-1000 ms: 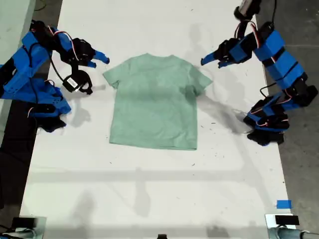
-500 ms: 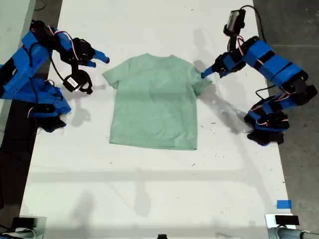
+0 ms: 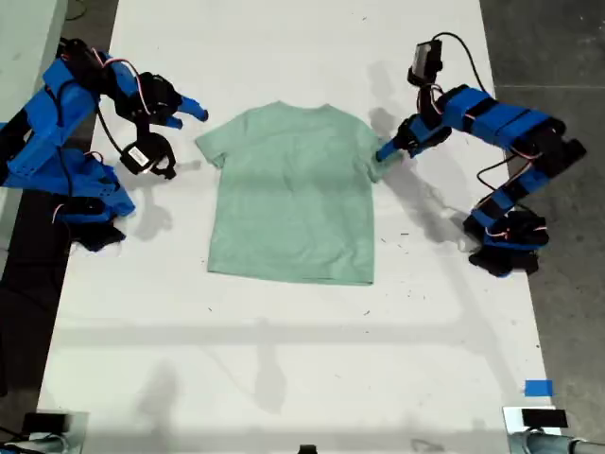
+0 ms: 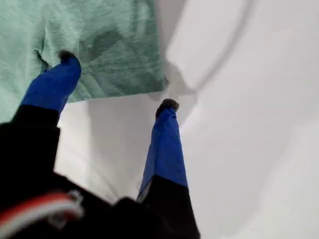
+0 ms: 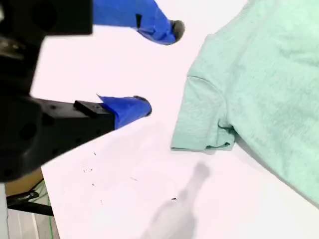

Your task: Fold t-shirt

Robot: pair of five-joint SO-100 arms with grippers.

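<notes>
T-shirt: the pale mint t-shirt lies flat and spread on the white table, neck toward twelve o'clock of the exterior view, hem toward six, both short sleeves out to the sides

First gripper: my first gripper is down at the sleeve at the shirt's three o'clock side in the exterior view, jaws parted; in the first wrist view one blue fingertip sits over the sleeve cloth and the other is over bare table just beside the sleeve hem, so the hem edge runs between them, with nothing pinched

Contact: whether the tip over the sleeve actually touches the cloth, I cannot tell

Second gripper: my second gripper is at the shirt's ten o'clock in the exterior view, close to the other sleeve but apart from it; the second wrist view has both blue fingers spread wide over bare table, the sleeve lying near them with a clear gap, nothing held

Sleeve detail: that sleeve's edge shows a small rumple at the hem in the second wrist view

Table: a blue tape piece sits near five o'clock of the exterior view, well apart from the shirt
</notes>
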